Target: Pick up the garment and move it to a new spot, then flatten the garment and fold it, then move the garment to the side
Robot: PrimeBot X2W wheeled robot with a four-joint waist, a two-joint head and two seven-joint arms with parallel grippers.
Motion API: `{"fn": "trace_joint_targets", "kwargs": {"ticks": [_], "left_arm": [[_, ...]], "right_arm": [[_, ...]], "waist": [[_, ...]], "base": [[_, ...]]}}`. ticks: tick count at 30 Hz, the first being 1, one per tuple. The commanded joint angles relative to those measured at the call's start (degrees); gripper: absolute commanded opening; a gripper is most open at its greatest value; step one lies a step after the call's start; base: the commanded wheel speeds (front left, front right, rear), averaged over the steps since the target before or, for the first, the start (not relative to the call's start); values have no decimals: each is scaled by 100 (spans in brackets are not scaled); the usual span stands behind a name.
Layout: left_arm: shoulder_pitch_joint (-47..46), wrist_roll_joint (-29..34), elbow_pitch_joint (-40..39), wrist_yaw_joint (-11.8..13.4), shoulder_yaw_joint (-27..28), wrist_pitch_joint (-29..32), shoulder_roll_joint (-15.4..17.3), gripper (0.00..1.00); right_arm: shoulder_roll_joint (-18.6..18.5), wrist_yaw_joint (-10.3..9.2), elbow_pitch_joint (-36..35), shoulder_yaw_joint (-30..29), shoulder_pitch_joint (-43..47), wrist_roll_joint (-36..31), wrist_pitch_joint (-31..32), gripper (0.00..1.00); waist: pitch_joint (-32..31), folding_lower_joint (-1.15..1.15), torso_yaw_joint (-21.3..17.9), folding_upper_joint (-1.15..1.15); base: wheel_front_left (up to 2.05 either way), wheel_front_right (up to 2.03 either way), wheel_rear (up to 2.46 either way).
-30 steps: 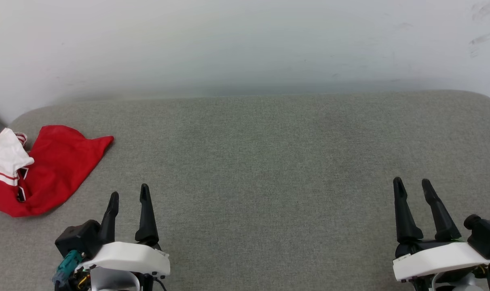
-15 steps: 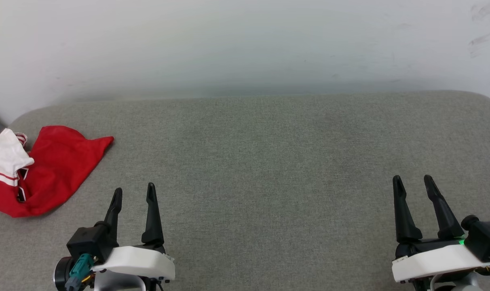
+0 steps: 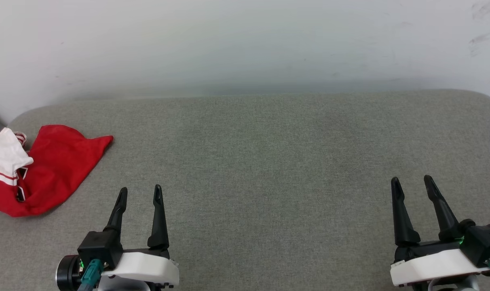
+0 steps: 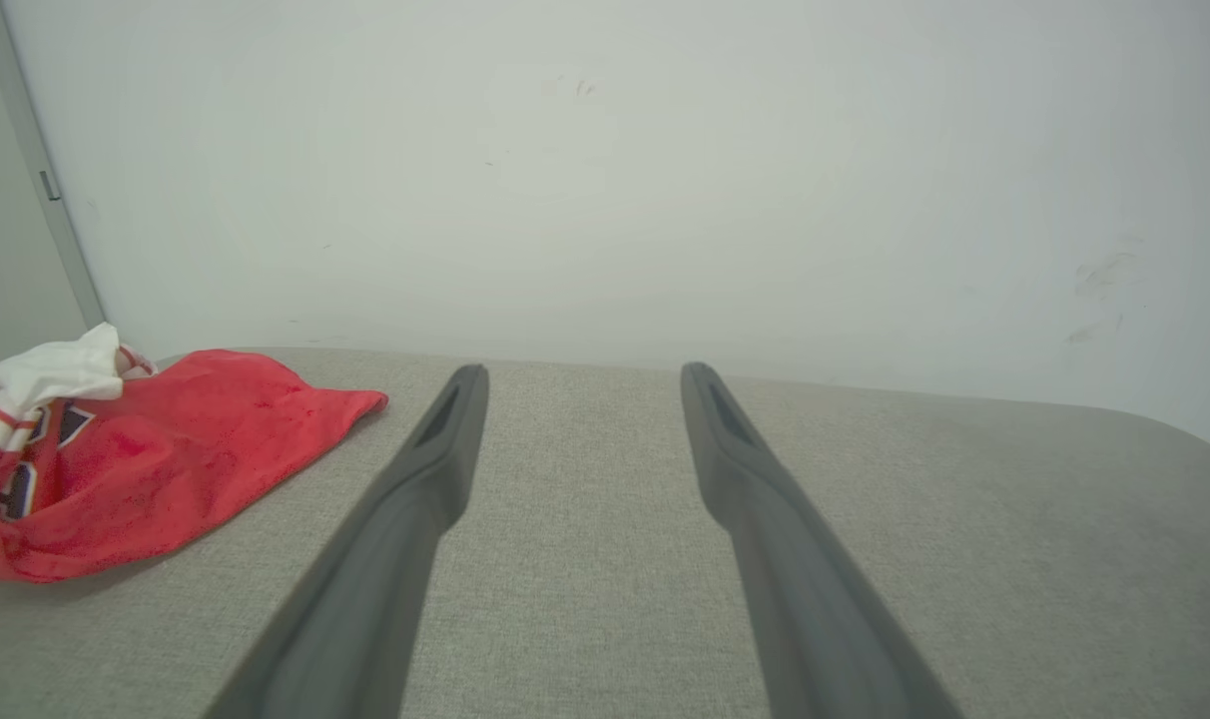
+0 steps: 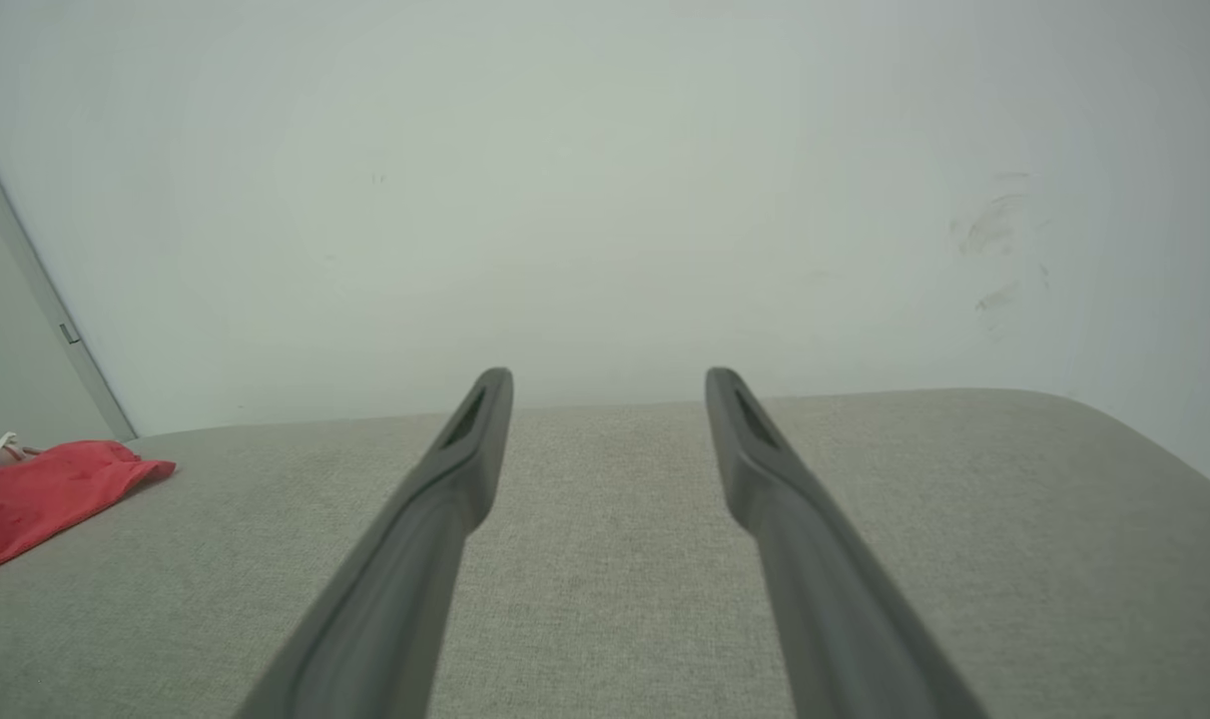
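Note:
The garment [image 3: 51,169] is a red shirt with a white sleeve, lying crumpled at the far left of the grey padded table [image 3: 269,153]. It also lies at the left of the left wrist view [image 4: 156,449] and at the left edge of the right wrist view [image 5: 36,489]. My left gripper [image 3: 140,192] stands open near the front edge, to the right of the garment and apart from it, with nothing between its fingers [image 4: 435,469]. My right gripper [image 3: 411,181] is open and empty at the front right.
A pale wall [image 3: 245,44] rises just behind the table's far edge. The table has rounded back corners. A grey upright strip [image 4: 41,170] stands at the left beyond the garment.
My left gripper has shifted a little to the right and back toward the front edge. The right gripper has barely moved. The garment lies as before.

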Motion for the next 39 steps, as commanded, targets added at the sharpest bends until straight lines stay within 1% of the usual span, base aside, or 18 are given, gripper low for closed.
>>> {"fn": "trace_joint_targets", "kwargs": {"ticks": [1,18,25,32,39], "left_arm": [[38,116,-17,-33,27,-51,0,100],[130,553,162,-209,119,-222,-73,100],[99,418,249,-236,96,-227,-76,100],[73,362,306,-219,90,-226,-77,100],[-5,372,314,-182,175,-221,-77,100]], "right_arm": [[13,0,-60,19,19,-108,-49,100],[15,0,25,22,126,-250,-213,100],[15,-1,212,-4,135,79,-207,100],[15,0,223,-9,141,111,-207,100],[15,0,157,-5,145,49,-207,100]], "waist": [[-1,0,2,0],[-17,0,2,0],[-1,0,2,0],[5,0,23,0],[57,0,368,0]], "base": [[0,0,0],[0,0,0],[0,0,0],[0,0,0],[0,0,0]]}}
